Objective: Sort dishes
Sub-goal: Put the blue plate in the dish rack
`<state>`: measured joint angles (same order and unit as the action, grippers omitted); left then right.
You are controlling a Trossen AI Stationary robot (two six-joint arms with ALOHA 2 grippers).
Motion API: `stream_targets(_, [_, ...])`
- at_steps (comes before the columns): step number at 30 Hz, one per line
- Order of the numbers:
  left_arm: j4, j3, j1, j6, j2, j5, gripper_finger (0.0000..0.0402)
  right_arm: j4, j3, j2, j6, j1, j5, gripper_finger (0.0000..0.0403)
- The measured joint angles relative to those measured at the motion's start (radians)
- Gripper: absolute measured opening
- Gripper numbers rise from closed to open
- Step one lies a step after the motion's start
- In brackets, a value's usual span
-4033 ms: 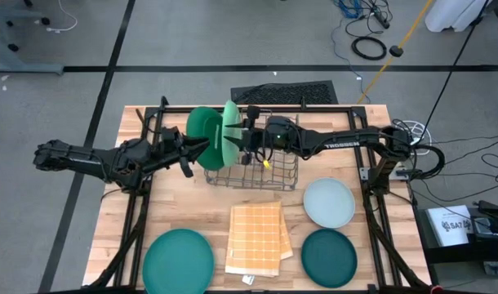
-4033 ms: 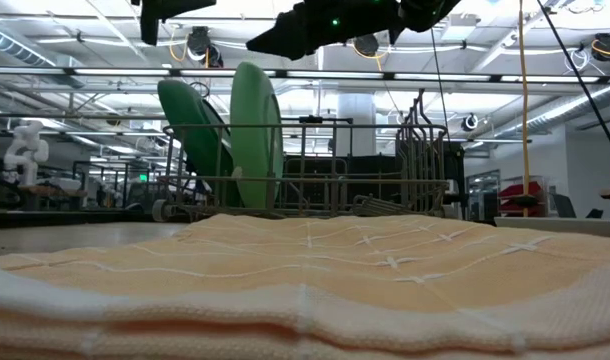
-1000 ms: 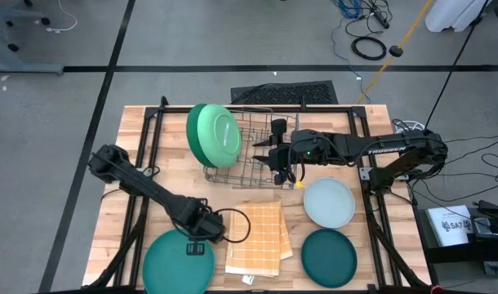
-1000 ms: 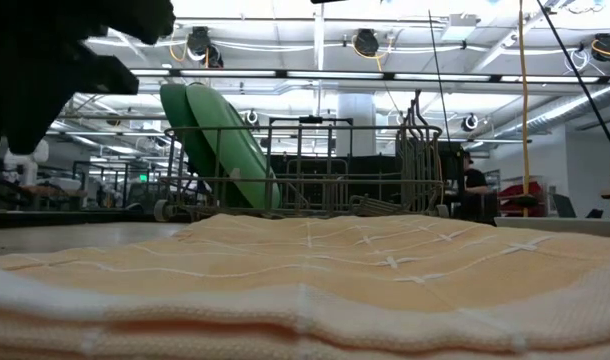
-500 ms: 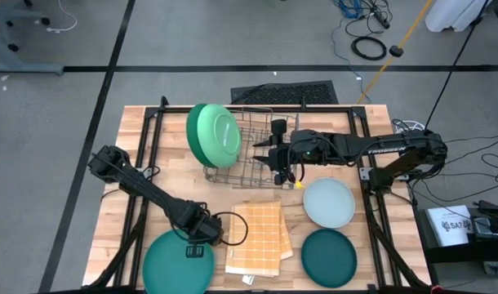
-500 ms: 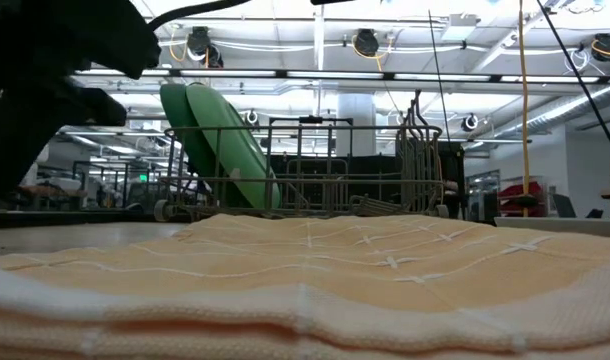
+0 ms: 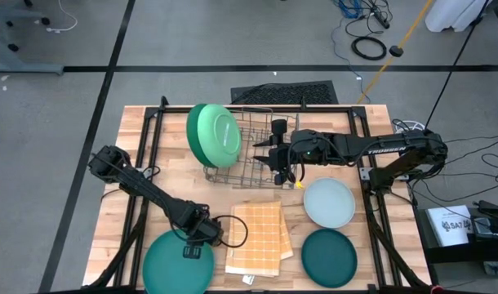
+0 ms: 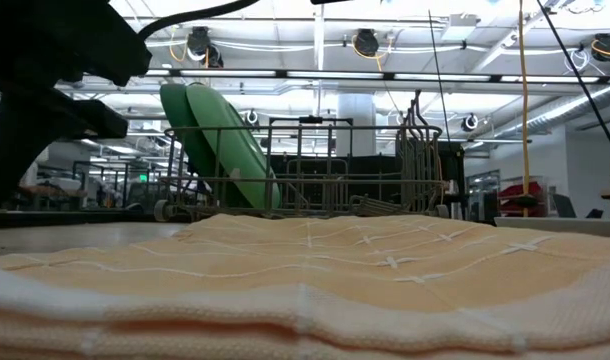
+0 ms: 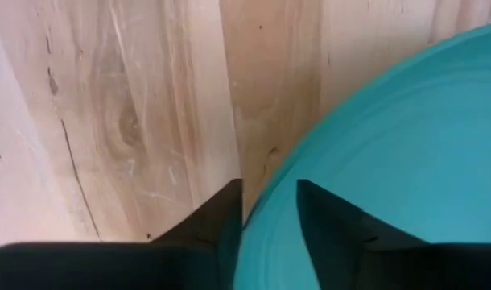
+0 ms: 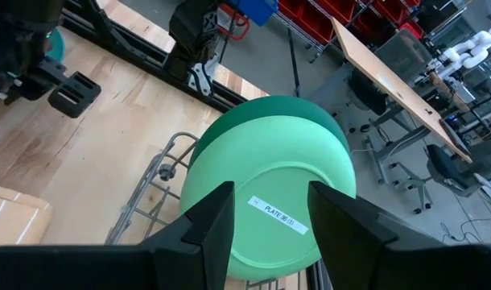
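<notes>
The teal plate (image 7: pixel 174 265) lies flat near the table's near left corner. My left gripper (image 7: pixel 198 239) points down at its far right rim. In the left wrist view my left gripper (image 9: pixel 270 193) is open, one finger over the wood and one over the teal plate (image 9: pixel 406 137). The light green plate (image 7: pixel 220 135) and the mid green plate (image 7: pixel 195 131) lean on edge in the grey wire rack (image 7: pixel 257 159). My right gripper (image 7: pixel 273 155) hovers open over the rack, facing the light green plate (image 10: pixel 270 193). The pale blue-grey plate (image 7: pixel 329 202) and the dark teal plate (image 7: pixel 329 257) lie flat. My left gripper comes from above, pointing down, and straddles the teal plate's rim (image 9: pixel 257 201) at its far right side, one finger outside and one over the plate's inner face. The plate lies flat on the table. Whether the fingers touch it, I cannot tell.
The folded orange-yellow checked cloth (image 7: pixel 257 237) lies just right of the teal plate and fills the foreground of the low view. Black frame rails (image 7: pixel 143 220) run along the table's left and right sides. Bare wood shows between the rack and the left rail.
My left gripper has moved a long way toward the table's near edge and down onto the teal plate's far right rim. The flat plates have kept still, but the two green plates in the rack have shifted and my right gripper has moved away from them.
</notes>
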<state>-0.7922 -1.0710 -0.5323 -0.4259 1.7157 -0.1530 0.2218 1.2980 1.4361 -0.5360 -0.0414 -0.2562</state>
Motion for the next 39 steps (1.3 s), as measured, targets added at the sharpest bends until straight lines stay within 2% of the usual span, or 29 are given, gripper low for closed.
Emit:
stream_targets(6, [-0.007,0.0,0.001,0.05,0.0,0.021,0.0033,0.0,0.0,0.0,0.0,0.0,0.0,0.0153])
stream_targets(8, [0.001,0.0,0.0,0.042,-0.001,0.02,0.0013,0.0,0.0,0.0,0.0,0.0,0.0,0.0153])
stream_targets(19, [-0.067,-0.006,0.002,0.074,-0.006,0.037,0.0007,0.0,0.0,0.0,-0.006,0.0,-0.004,0.0153])
stream_targets(24, [-0.221,-0.07,0.002,0.077,-0.031,0.135,0.0007,-0.009,0.0,0.0,-0.018,0.0,-0.004,0.0153])
stream_targets(30, [-0.386,-0.186,0.002,0.071,-0.125,0.33,0.0007,-0.032,0.0,-0.01,-0.053,0.0,-0.005,0.0153])
stream_targets(34, [-0.384,-0.252,0.002,0.094,-0.207,0.474,0.0006,-0.037,0.0,-0.049,-0.066,0.0,-0.005,0.0153])
stream_targets(39, [-0.28,-0.312,0.0,0.264,-0.293,0.609,0.0006,-0.036,0.0,-0.127,-0.068,0.0,-0.005,0.0153])
